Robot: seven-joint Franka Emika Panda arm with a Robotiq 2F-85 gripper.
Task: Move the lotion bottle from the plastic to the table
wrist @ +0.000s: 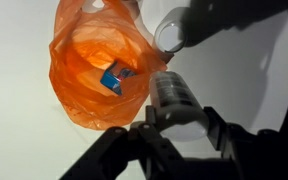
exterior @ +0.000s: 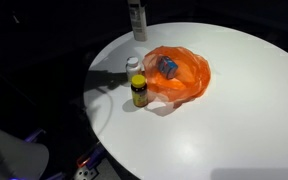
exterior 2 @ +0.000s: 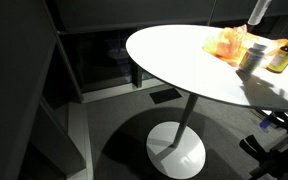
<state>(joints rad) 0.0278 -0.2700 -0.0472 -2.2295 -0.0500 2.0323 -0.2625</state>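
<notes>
A round white table in a dark room holds an orange plastic bag mid-table; the lotion bottle is lifted near the edge, held in the gripper's jaws.

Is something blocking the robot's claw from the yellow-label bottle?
Nothing visible does. The yellow-label bottle stands on the table beside the orange plastic bag, with a white-capped bottle close by. The gripper hangs apart from them all.

Three bottles, one orange plastic bag, one table
</notes>
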